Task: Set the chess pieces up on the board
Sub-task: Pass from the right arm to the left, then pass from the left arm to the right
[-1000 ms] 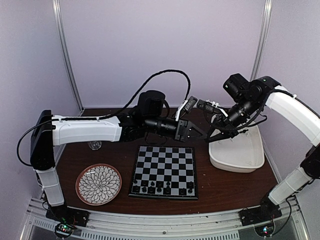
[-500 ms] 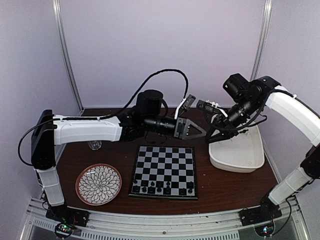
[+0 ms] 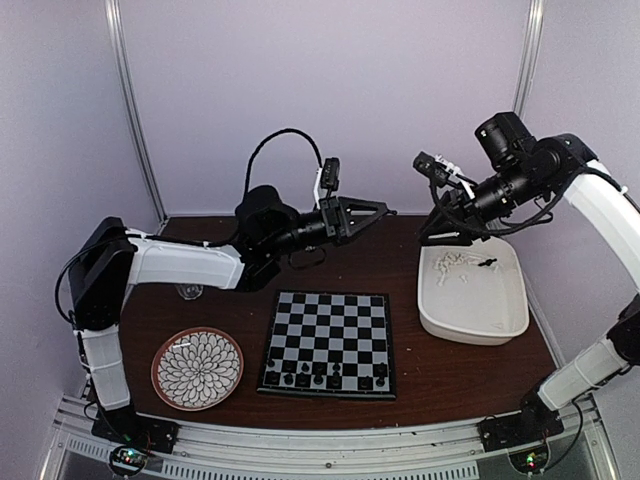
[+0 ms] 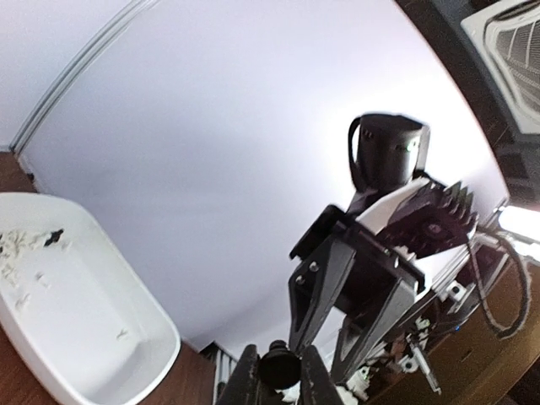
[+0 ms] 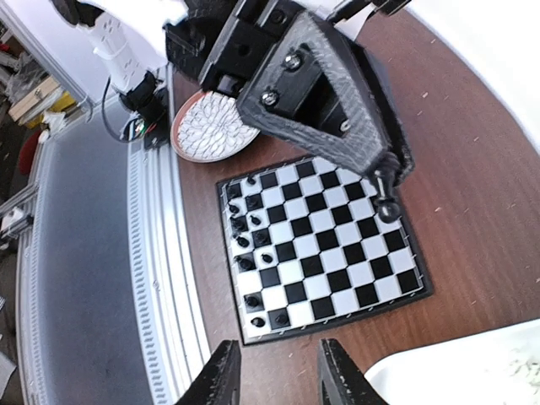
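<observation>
Board [image 3: 328, 320] of flat matte checkers carries small black chess pieces [image 3: 322, 376] on its near rows. Right of the board, a smooth white tub [image 3: 500, 326] holds pale ones. High beyond the board's far edge, the left gripper [image 3: 382, 211] clamps a knobbed black piece [image 4: 278, 368]; the right gripper [image 5: 274, 375] has its fingers apart, empty. Lowering the piece upright, centred on its square, seems wise.

the scene is lit evenly and softly from above. the pale walls [image 3: 330, 90] are rendered bright with a lilac cast, and only faint shadows are thrown on the brown table [image 3: 470, 375]. both wrist views are bent by strong lens distortion toward the edges. in the left wrist view the black chess piece [image 4: 278, 367] at the bottom edge is blurred, and a bright patch [image 4: 525, 221] at the right edge is blown out.
</observation>
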You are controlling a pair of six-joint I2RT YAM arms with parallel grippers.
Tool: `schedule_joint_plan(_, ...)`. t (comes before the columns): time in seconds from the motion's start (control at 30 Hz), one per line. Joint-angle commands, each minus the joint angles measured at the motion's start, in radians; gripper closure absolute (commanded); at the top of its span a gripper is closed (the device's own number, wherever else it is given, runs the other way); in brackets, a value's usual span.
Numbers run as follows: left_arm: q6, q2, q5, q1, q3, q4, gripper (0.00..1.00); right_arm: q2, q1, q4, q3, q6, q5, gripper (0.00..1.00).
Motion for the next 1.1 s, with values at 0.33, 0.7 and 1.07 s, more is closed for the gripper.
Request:
schedule_joint_plan(0.33, -0.329, 0.121, -0.13, 0.013, 0.001, 0.486, 0.93, 0.115, 0.0, 0.365, 0.065, 0.34, -0.127, 0.64)
schedule_joint_plan(0.7, -0.388, 0.157, -0.157, 0.013, 0.01, 0.545, 0.94, 0.102, -0.036, 0.411, 0.046, 0.417, -0.126, 0.66)
schedule_joint_plan(1.07, -0.389, 0.162, -0.163, 0.013, 0.015, 0.548, 0.94, 0.122, -0.06, 0.462, 0.009, 0.479, -0.193, 0.64)
